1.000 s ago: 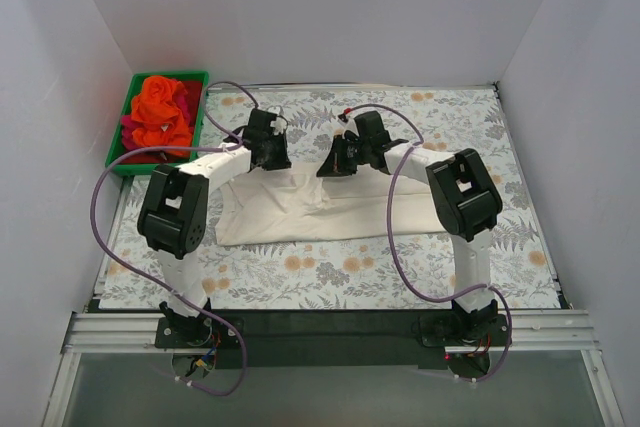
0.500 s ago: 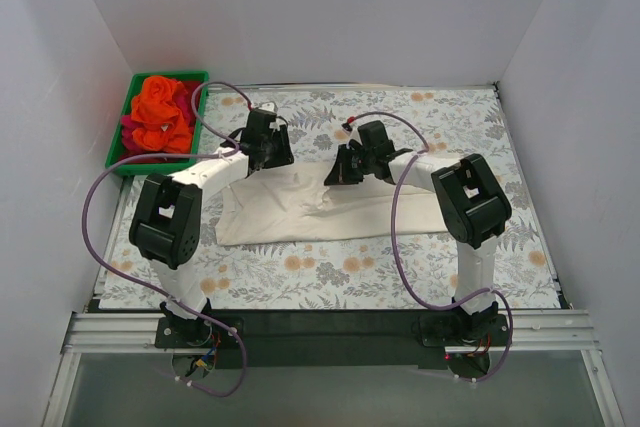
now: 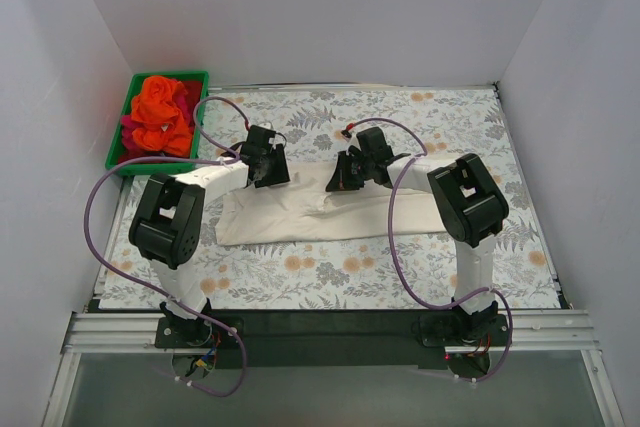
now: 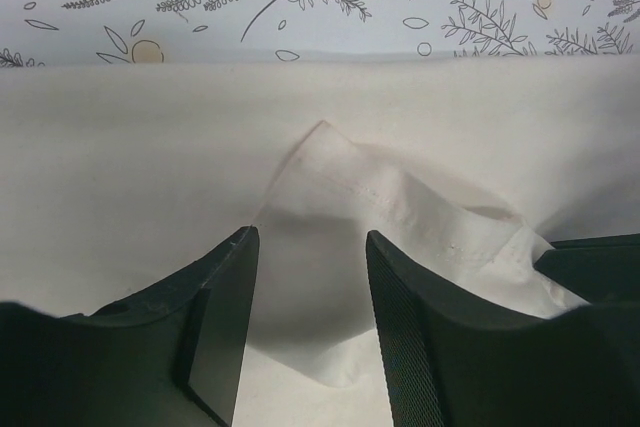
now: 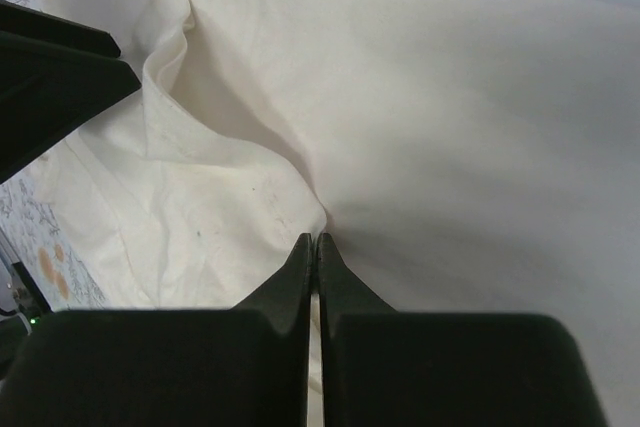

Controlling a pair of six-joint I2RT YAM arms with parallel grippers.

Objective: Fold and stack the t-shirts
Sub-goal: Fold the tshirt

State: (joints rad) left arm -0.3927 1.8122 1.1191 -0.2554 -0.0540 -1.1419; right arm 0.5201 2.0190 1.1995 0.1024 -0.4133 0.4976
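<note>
A cream t-shirt lies as a long folded band across the floral tablecloth. My left gripper hovers over its far left part, open, with a loose hemmed flap of the cream t-shirt lying free between and beyond the fingers; the left gripper holds nothing. My right gripper is at the band's far edge near the middle. In the right wrist view the right gripper is shut, pinching a pucker of the cream t-shirt. An orange t-shirt and a red-magenta one sit crumpled in the bin.
A green bin stands at the table's far left corner. White walls close in the back and both sides. Purple cables loop from each arm over the cloth. The left arm's finger shows at the right wrist view's left edge.
My left gripper has opened and let go of the cream cloth, which still lies as a rumpled band. The right gripper stays shut on its pinch and has barely shifted.
</note>
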